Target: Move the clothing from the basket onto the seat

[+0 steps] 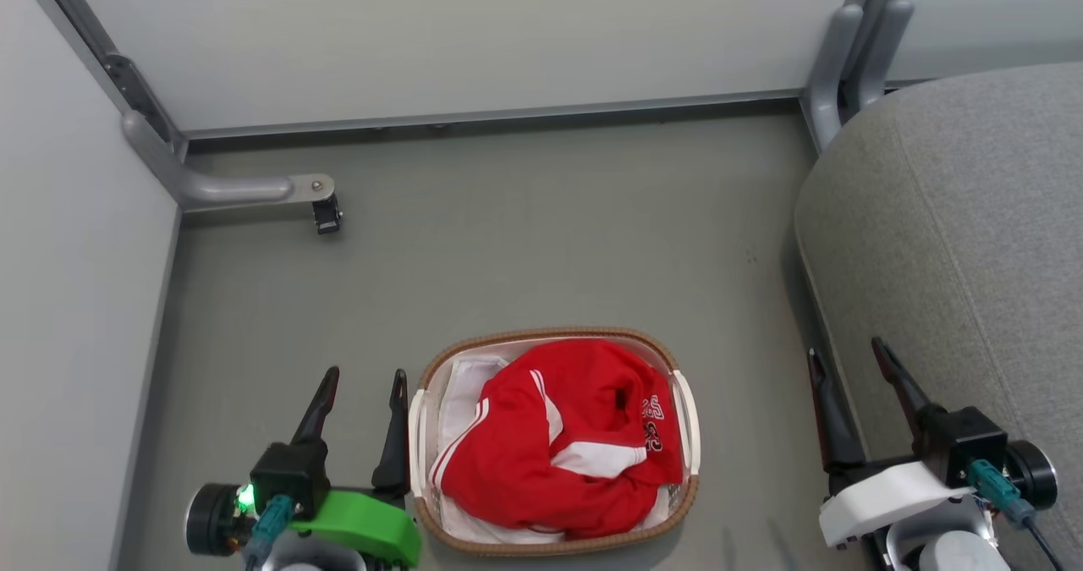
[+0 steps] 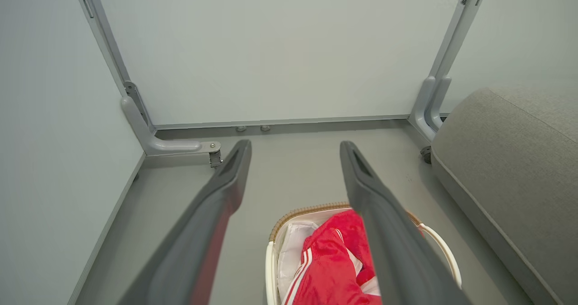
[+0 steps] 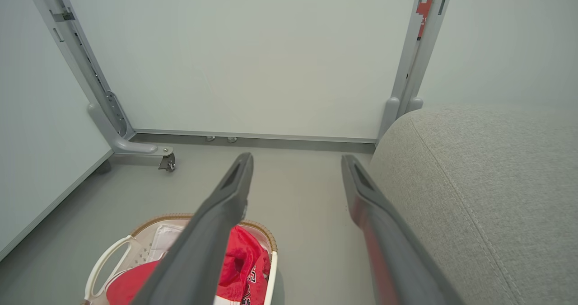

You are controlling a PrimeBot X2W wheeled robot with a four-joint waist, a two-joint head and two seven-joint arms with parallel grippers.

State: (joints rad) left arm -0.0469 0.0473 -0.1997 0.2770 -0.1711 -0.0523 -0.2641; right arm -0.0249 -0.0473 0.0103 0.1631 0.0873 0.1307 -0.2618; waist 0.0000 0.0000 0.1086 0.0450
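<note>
Both spread wide, left gripper (image 1: 365, 373) and right gripper (image 1: 845, 347) flank basket (image 1: 550, 334), seat (image 1: 973, 216) at right

Red clothing (image 2: 329, 269) fills the basket (image 2: 307, 211).

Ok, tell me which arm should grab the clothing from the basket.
Probably left: the open left gripper sits right beside the basket, where the clothing lies. The open right gripper is farther off, by the seat.
</note>
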